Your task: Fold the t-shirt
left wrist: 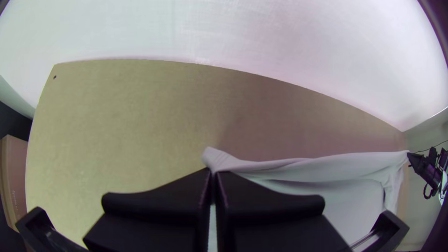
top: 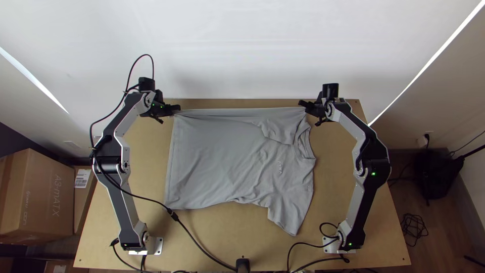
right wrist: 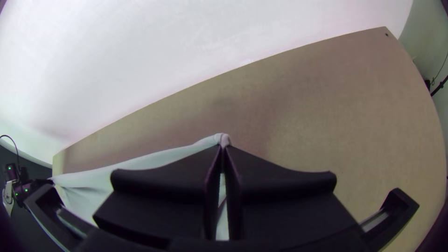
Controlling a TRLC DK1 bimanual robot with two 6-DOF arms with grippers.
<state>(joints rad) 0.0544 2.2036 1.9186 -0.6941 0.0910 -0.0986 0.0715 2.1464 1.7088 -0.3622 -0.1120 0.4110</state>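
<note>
Your left gripper (top: 177,108) is clamped on the hem end of the grey T-shirt's (top: 212,162) far edge, your right gripper (top: 304,104) on the shoulder end. From both jaws the cloth lies spread toward you, hem-to-collar axis across the table (top: 146,172), so the fold (I judge) should come nearward, evenly.

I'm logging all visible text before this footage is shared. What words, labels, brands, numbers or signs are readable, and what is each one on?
"A3-mATX", as best I can read it: on the large cardboard box.
Smaller print on that same box: too small to read.
White label on the box beside it: too small to read.
Small print on the t-shirt: too small and blurred to read.
</note>
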